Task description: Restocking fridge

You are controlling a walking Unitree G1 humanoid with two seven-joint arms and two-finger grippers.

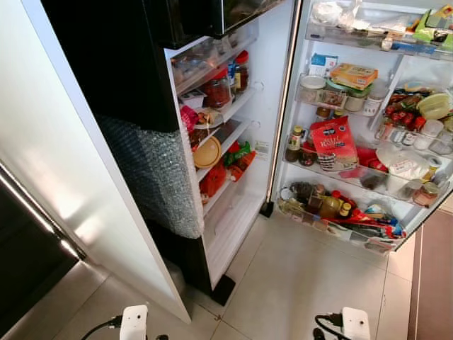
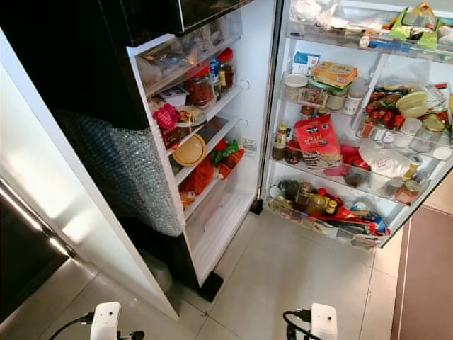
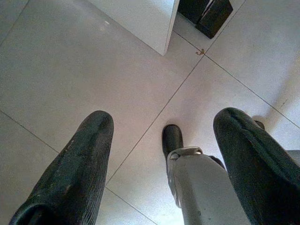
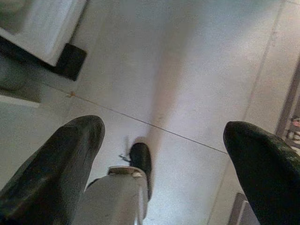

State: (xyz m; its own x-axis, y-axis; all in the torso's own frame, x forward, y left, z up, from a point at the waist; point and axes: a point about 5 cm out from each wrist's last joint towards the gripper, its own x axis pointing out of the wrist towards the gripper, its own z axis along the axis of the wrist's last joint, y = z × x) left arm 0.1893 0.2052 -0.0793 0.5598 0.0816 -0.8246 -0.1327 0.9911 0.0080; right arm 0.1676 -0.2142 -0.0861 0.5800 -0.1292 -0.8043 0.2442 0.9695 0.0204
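In the left eye view the fridge stands wide open ahead of the robot, its black body on the left with a silvery padded sheet on its side. Its inner shelves carry red-lidded jars, a round yellow lid and red and green packets. The door swings out to the right, its racks crammed with a red bag, an orange box, small jars and bottles. The right eye view shows the same fridge over a pale tiled floor, with the robot's two white wrist units low at the frame's edge. In the left wrist view the left tool hangs over the floor, fingers spread apart and empty; the robot's own leg and black foot lie below, and the fridge's base corner is nearby. In the right wrist view the right tool likewise hangs with fingers parted, holding nothing, above the tiles and the robot's other foot.
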